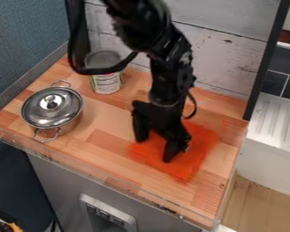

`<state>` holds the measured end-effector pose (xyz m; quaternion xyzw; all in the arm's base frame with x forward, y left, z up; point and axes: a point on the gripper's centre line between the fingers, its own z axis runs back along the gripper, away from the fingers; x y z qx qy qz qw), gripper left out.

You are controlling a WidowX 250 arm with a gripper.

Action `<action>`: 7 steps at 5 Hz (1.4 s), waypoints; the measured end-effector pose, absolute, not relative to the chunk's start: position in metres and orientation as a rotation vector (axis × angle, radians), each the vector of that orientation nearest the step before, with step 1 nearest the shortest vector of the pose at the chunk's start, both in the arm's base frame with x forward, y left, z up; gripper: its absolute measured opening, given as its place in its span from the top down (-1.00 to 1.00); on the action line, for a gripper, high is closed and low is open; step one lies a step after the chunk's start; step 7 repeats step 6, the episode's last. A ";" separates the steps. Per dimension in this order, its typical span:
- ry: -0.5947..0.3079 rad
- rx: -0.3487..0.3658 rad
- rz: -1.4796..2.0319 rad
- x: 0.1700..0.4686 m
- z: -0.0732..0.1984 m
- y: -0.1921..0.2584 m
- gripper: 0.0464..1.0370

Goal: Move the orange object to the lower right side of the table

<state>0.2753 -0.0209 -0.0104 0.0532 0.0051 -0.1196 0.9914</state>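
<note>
With the jaws parted over it, the orange cloth (197, 149) is on the counter's (111, 118) right half, seemingly light and limp, best taken by a pinched fold near its middle.

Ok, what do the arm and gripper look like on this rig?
Arm: all black, chunky jointed segments, small pale glints. Gripper: black too, two thick, blunt fingers. A thick black cable loops off one side, a thinner black wire curves by the wrist. No readable markings.
</note>
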 end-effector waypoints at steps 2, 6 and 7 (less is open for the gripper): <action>0.044 0.112 -0.238 0.246 -0.010 -0.016 -0.93; -0.010 0.053 -0.167 0.271 0.047 -0.021 -0.93; -0.010 0.053 -0.167 0.271 0.047 -0.021 -0.93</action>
